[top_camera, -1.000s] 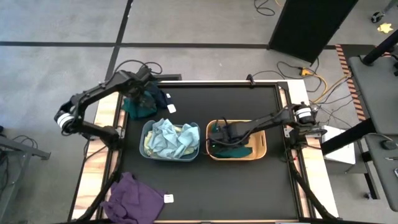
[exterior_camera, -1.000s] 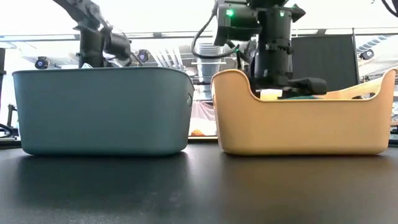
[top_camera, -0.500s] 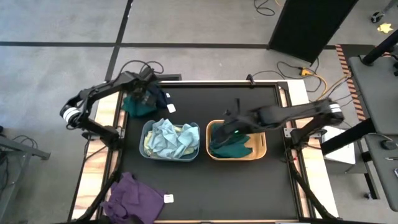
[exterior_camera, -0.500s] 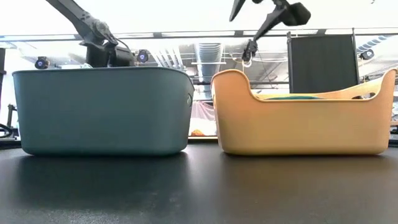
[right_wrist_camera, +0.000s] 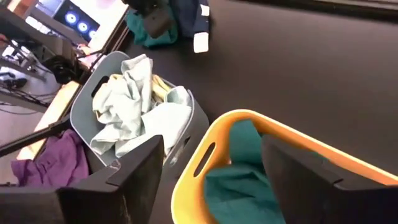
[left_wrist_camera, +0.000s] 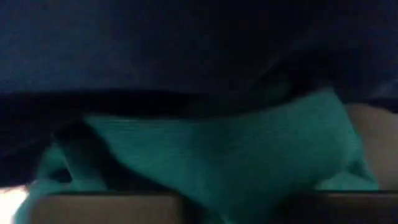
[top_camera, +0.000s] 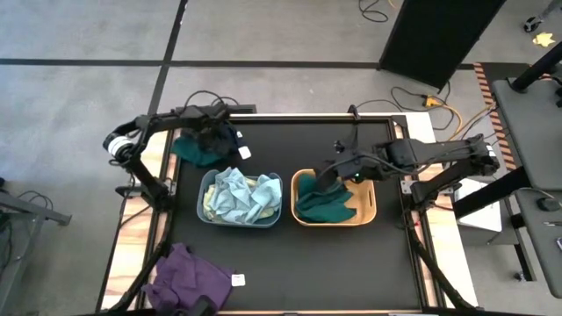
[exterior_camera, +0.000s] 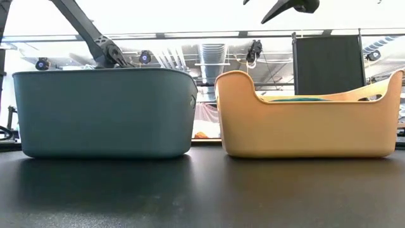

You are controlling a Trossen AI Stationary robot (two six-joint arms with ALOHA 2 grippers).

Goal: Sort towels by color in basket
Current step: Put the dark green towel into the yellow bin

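Two tubs are seen side by side on the black table top [top_camera: 369, 254]. The grey-blue plastic tub [top_camera: 204, 213] serves here as the landmark. It is filled with crumpled light blue and pale green towels [top_camera: 241, 195], which reach up to its rim.

Just beside it, on the side of the right arm, stands the yellow plastic tub with cut-out handles [top_camera: 370, 211]. A dark teal towel [top_camera: 327, 204] is lying inside it, and a strip of that cloth [exterior_camera: 297, 98] shows above the dip in its wall in the low view.

The right gripper [top_camera: 327, 175] is held above the yellow tub's far edge. Its two dark fingers [right_wrist_camera: 134, 180] are spread wide and nothing is held between them; the teal towel lies below them, apart from both.

Beyond the grey-blue tub, at the table's far corner on the left arm's side, a dark teal and navy heap of towels [top_camera: 209, 147] is lying. The left gripper [top_camera: 211, 132] is lowered onto this heap. In the left wrist view teal cloth [left_wrist_camera: 236, 155] fills the frame right at the camera, but whether the fingers are closed on it cannot be told.

A purple towel [top_camera: 189, 276] is spread on the table's near corner, well apart from the grey-blue tub.
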